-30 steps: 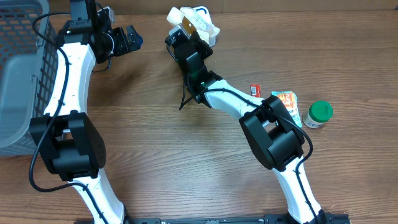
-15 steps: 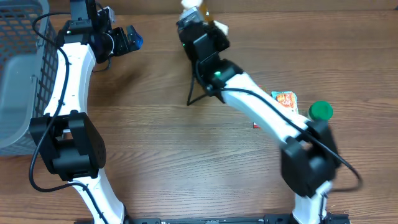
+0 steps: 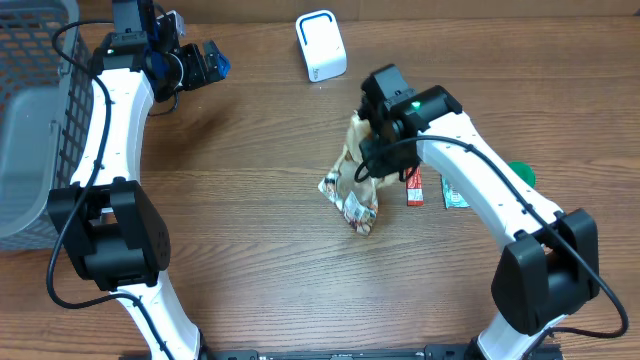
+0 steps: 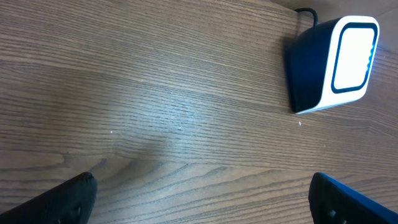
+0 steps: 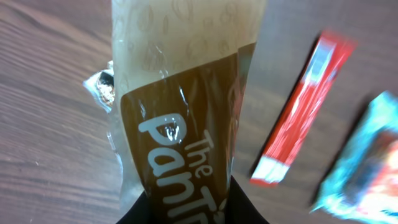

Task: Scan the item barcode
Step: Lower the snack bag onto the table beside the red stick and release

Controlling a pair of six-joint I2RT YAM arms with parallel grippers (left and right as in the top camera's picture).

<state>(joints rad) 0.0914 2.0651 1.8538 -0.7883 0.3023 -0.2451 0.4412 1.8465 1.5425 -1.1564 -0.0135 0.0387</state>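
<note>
Grasping the top of a brown-and-cream snack bag (image 3: pixel 352 190), the right claw (image 3: pixel 374 152) is clenched on it at mid-table. The bag hangs below, its lower corner at or near the table (image 3: pixel 250 250); contact cannot be told.

- Just right of the bag: a red sachet (image 3: pixel 413 188), then a teal packet (image 3: pixel 453 196); a green-capped jar (image 3: pixel 522 172), partly hidden.
- Scanner (image 3: pixel 320 45): white, far centre, now well apart from the bag.
- Change: a second ago the bag was held up against the scanner; it has since been carried nearer and rightward.
- Judgement: the scan pass is likely made and the bag is being set down.
- Left claw (image 3: pixel 207 62): far left beside the basket (image 3: pixel 30 120), released, holding nothing.
</note>
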